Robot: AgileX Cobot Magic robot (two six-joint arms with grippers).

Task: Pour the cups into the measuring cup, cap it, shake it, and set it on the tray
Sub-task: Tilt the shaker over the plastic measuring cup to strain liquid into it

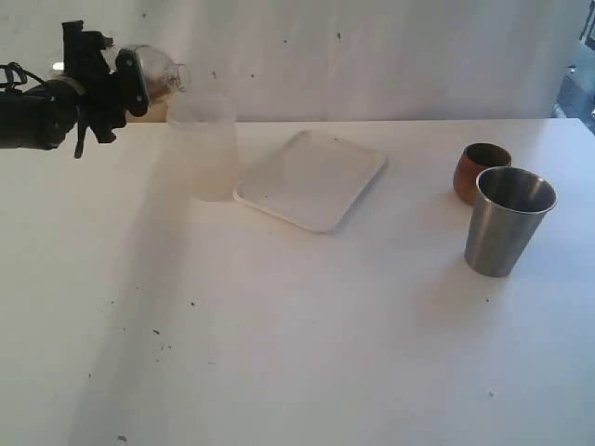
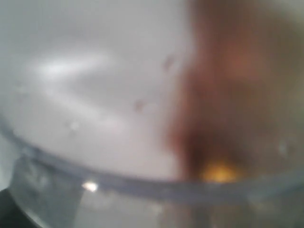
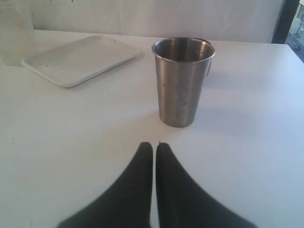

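Note:
My left gripper point(image 1: 138, 82) hangs at the far left, above the table, holding a clear bottle. The bottle sits just left of and above the rim of the measuring cup point(image 1: 203, 149), a pale see-through tumbler whose marks do not show. In the left wrist view the bottle's blurred rim point(image 2: 142, 183) fills the frame and hides the fingers. The white tray point(image 1: 311, 177) lies right of the measuring cup. At the right stand the steel tumbler point(image 1: 507, 223) and, behind it, the brown wooden cup point(image 1: 481, 169). My right gripper point(image 3: 154, 145) is shut, well above the table, short of the steel tumbler point(image 3: 183, 80).
Small dark specks dot the white table point(image 1: 279, 353). A pale wall runs behind the table's far edge. The right wrist view shows the tray point(image 3: 78, 59) and the measuring cup point(image 3: 16, 35) beyond the tumbler, off to one side.

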